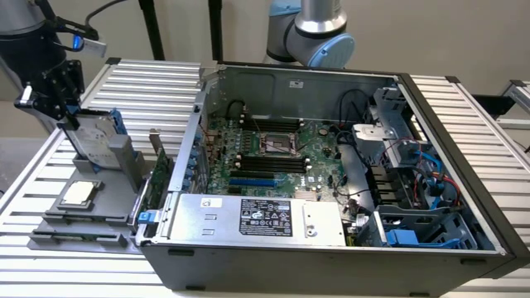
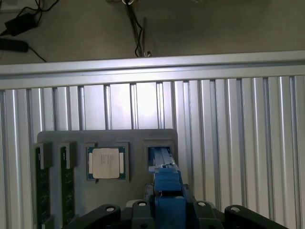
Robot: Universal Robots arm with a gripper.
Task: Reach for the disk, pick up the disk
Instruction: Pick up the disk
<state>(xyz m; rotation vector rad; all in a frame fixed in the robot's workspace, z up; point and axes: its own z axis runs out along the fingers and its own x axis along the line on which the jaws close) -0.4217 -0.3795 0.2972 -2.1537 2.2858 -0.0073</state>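
Observation:
The disk (image 1: 98,139), a silver-grey drive with a blue bracket, stands on edge and slightly tilted in a slot of the grey holder tray (image 1: 58,226) at the exterior view's left. My black gripper (image 1: 68,121) reaches down onto its upper edge, and the jaws are shut on the disk. In the wrist view the disk's blue bracket (image 2: 167,183) runs up between the jaws of my gripper (image 2: 167,210), and its lower end still sits at the tray's slot. The gripper body hides the grip itself.
A small square silvery chip (image 2: 107,162) lies in the tray (image 2: 133,138) beside the slot, with memory sticks (image 2: 43,181) further along. An open computer case (image 1: 331,186) with a grey power supply (image 1: 257,217) stands close on the exterior view's right of the tray, on the slatted metal table (image 1: 149,81).

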